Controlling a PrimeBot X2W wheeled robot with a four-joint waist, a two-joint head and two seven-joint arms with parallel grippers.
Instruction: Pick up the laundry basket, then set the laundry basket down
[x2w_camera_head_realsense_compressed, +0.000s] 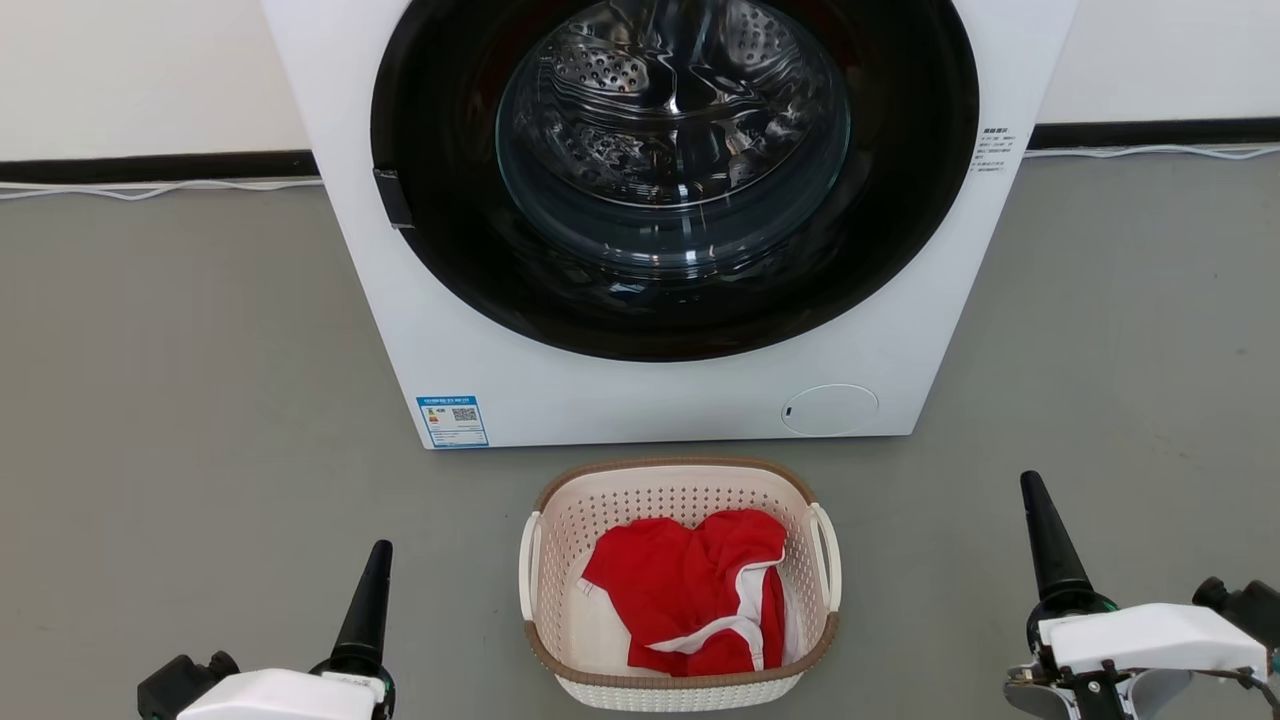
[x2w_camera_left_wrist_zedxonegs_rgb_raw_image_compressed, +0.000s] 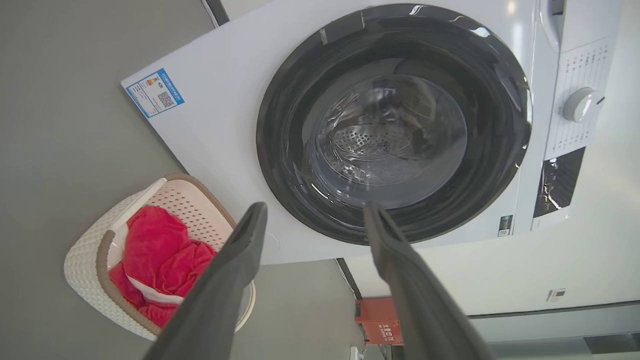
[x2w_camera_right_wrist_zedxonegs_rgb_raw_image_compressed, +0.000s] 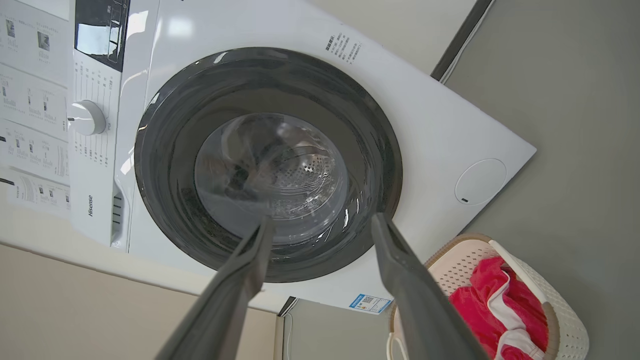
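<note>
Your left gripper (x2w_camera_left_wrist_zedxonegs_rgb_raw_image_compressed: 315, 209) hangs with fingers spread, holding nothing. The laundry basket (x2w_camera_head_realsense_compressed: 680, 467) sits on the floor (x2w_camera_head_realsense_compressed: 200, 400) to its right, apart from it, with a red garment (x2w_camera_head_realsense_compressed: 690, 590) inside and the washing machine (x2w_camera_head_realsense_compressed: 640, 400) just beyond. Your right gripper (x2w_camera_right_wrist_zedxonegs_rgb_raw_image_compressed: 322, 222) is likewise spread and empty, with the basket to its left.

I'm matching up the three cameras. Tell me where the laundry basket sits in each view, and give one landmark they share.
Head view: the laundry basket is at bottom centre.
Left wrist view: the laundry basket is at lower left.
Right wrist view: the laundry basket is in the lower right corner.
Shared landmark: the washing machine's round dark door, above the basket in the head view.
</note>
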